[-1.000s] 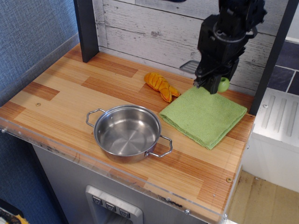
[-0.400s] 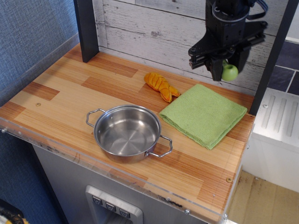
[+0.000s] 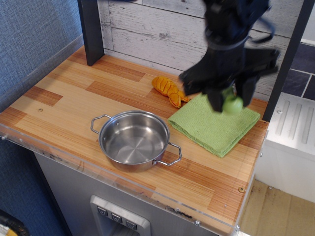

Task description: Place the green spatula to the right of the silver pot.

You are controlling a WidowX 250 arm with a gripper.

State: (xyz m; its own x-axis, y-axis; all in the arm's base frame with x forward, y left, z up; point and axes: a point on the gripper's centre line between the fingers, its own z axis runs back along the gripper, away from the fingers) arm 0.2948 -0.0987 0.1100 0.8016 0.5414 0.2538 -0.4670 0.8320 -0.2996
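The silver pot (image 3: 134, 140) stands empty near the front edge of the wooden counter, with its two loop handles to the left and right. My gripper (image 3: 224, 102) is motion-blurred and hangs above the folded green cloth, to the upper right of the pot. It is shut on the green spatula (image 3: 233, 104). Only the rounded lime-green handle end shows below the fingers; the blade is hidden by the gripper.
A folded green cloth (image 3: 211, 125) lies right of the pot on the counter (image 3: 64, 103). An orange toy (image 3: 170, 90) lies behind the pot near the cloth's corner. A dark post (image 3: 91, 32) stands at the back left. The counter's right edge drops off beside the cloth.
My gripper, still holding the spatula, has lifted from the cloth's back edge, then swung down and forward over the cloth. The pot, cloth and orange toy have not moved.
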